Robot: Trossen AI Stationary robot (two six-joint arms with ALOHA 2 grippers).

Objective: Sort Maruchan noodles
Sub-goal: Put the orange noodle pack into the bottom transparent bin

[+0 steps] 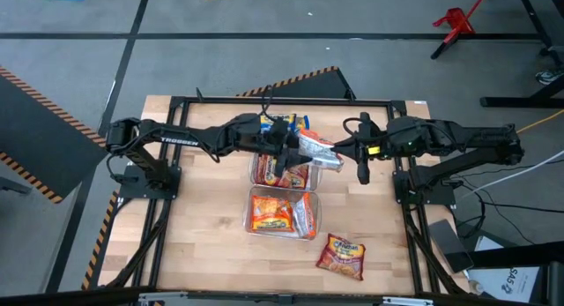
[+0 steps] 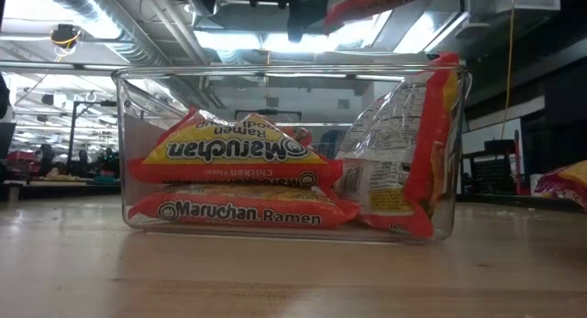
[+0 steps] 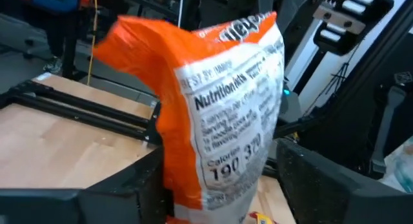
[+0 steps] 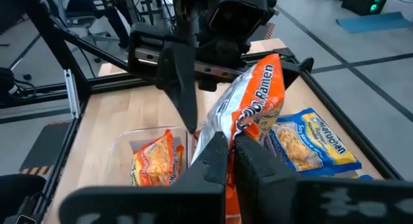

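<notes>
An orange-and-silver Maruchan packet (image 1: 317,152) hangs in the air above the far clear bin (image 1: 264,175), with my right gripper (image 1: 335,154) shut on it. My left gripper (image 3: 226,185) reaches in from the table's left and stands open, one finger on each side of the packet's (image 3: 226,101) other end; I cannot tell whether a finger touches it. Orange packets (image 1: 271,213) lie in the near bin (image 2: 289,153), one upright against its right wall. Blue-and-yellow packets (image 4: 313,146) lie on the table at the far middle. My right gripper (image 4: 230,159) pinches the packet's end nearest to it (image 4: 240,124) between its two shut fingers, coming from the table's right and slanting slightly down. The packet stands on edge, reaches away toward the left gripper, and is clear of bins and table.
One loose red-orange packet (image 1: 342,256) lies on the wood near the front right. The two bins stand one behind the other at the table's middle. A black frame (image 1: 176,101) runs round the table's edges. Bare wood lies left of the bins.
</notes>
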